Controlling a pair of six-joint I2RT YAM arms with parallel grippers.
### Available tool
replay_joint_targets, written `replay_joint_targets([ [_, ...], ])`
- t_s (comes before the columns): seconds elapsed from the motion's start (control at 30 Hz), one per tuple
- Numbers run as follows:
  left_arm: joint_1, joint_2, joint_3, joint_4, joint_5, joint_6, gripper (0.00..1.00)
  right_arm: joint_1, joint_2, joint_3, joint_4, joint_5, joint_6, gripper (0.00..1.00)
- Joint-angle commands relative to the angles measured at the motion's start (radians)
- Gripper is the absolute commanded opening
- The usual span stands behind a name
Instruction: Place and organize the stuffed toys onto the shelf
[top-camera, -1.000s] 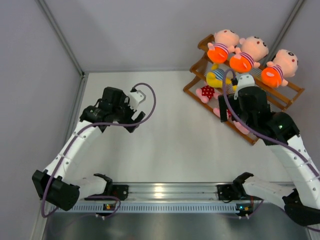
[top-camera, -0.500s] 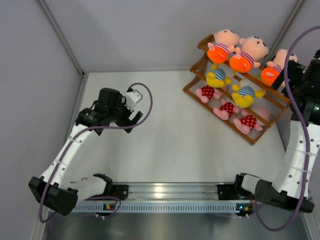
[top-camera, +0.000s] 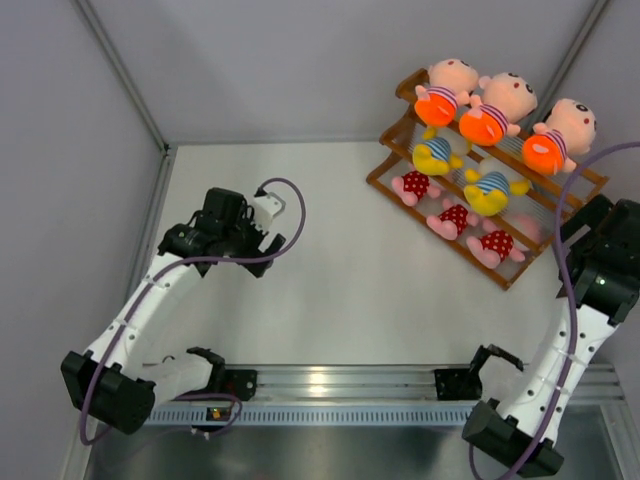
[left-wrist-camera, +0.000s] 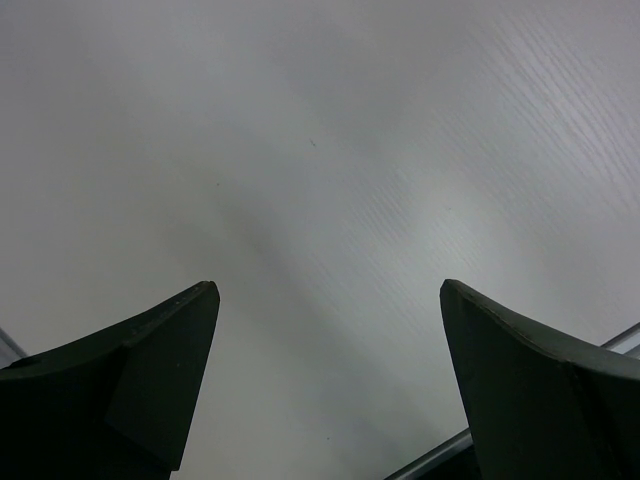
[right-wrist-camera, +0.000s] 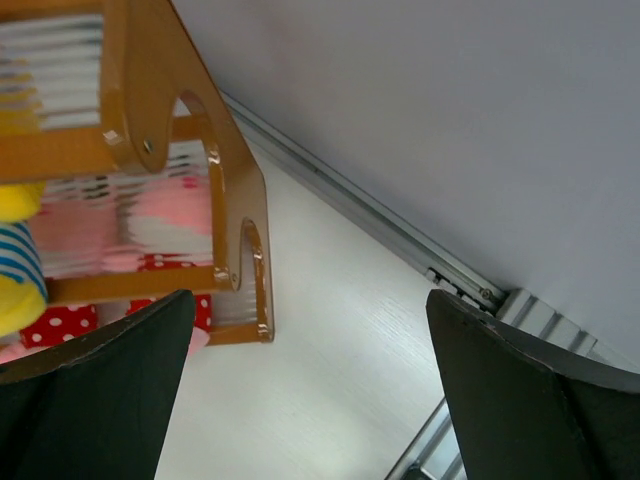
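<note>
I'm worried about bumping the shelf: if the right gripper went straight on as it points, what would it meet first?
Most likely the bare table, just beside the end panel of the shelf. The open right gripper aims past the wood, though depth is unclear and the margin looks slim.

both arms bent, left gripper (left-wrist-camera: 327, 288) and right gripper (right-wrist-camera: 310, 293) empty, jaws spread wide.

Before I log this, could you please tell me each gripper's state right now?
Left gripper: open, empty.
Right gripper: open, empty.
</note>
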Motion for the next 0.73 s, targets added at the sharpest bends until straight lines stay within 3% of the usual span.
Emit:
replay_joint_targets([
  [0.0,0.008,-0.035,-0.032,0.051,-0.064,-0.036,0.98,-0.012,-0.109,-0.101,0.126,0.051,-0.014,0.99],
  [0.23,0.012,-0.092,-0.070,0.062,-0.162,-0.066,0.98,-0.004,-0.241,-0.264,0.144,-0.016,-0.001,0.99],
  [0.7,0.054,-0.135,-0.148,0.067,-0.259,-0.101,0.98,0.088,-0.337,-0.309,0.123,-0.093,-0.024,0.99],
])
